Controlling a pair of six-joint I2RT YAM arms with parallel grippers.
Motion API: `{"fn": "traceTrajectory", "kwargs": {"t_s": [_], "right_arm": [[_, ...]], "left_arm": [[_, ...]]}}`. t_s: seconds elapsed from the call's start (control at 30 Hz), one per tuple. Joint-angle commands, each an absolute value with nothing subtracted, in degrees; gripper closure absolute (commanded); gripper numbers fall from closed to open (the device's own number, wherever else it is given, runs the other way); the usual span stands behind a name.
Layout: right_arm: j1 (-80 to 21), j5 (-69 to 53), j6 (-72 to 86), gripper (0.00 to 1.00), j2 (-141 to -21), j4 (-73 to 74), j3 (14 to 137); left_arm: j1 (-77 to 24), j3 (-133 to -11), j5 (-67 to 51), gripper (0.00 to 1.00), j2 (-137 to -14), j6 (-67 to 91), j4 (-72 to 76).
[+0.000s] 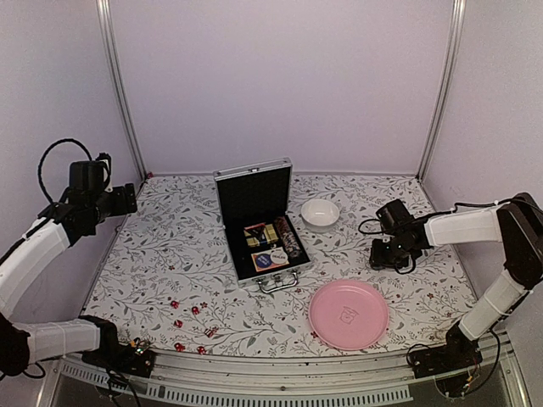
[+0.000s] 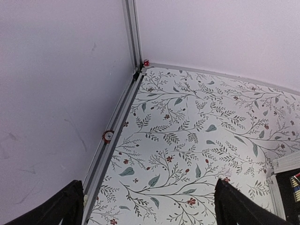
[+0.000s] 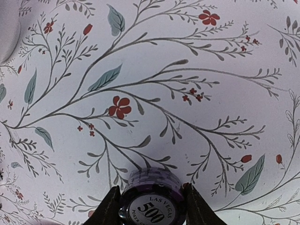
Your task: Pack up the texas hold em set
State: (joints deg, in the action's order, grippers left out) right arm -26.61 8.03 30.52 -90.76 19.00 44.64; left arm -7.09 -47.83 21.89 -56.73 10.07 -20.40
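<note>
The left end effector [image 1: 129, 200] is spread wide and empty, raised above the bench [image 1: 170, 246]. To its right, the briefcase [image 1: 259, 222] is set open for loading. Further right, a chip stack [image 3: 151, 208] is clamped in the right end effector [image 3: 151, 197], presumably for transfer into the case.

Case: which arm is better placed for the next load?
Right. The right gripper is shut on a chip stack, off to the right of the open case. The left gripper is open, empty, and points away from it.
</note>
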Motion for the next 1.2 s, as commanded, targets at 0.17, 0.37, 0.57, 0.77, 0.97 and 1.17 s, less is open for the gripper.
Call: {"fn": "traceTrajectory", "kwargs": {"t_s": [0.17,0.37,0.57,0.77,0.97,1.17], "right_arm": [[-26.68,4.09,26.58,0.63,-83.35,14.42,43.08],[-30.14,1.57,22.93,0.65,-77.44,12.94,42.51],[-36.66,-3.91,17.56,0.64,-71.60,6.31,39.83],[-42.24,-9.04,16.22,0.64,-68.74,-5.34,36.46],[-49.65,-6.22,15.03,0.64,-69.43,-10.33,37.03],[-56.76,-2.55,12.63,0.64,-72.45,-12.55,40.11]], "left_arm": [[-6.59,-47.03,21.40,0.03,-54.12,10.17,-19.22],[-11.48,-49.18,17.04,0.10,-51.51,14.96,-22.40],[-29.25,-51.85,14.22,0.19,-47.67,31.33,-26.04],[-47.09,-47.99,9.99,0.22,-52.05,47.58,-14.92],[-57.55,-46.15,4.01,0.23,-62.80,56.75,-1.11],[-58.96,-46.32,-6.63,0.24,-73.11,60.81,12.05]]}}
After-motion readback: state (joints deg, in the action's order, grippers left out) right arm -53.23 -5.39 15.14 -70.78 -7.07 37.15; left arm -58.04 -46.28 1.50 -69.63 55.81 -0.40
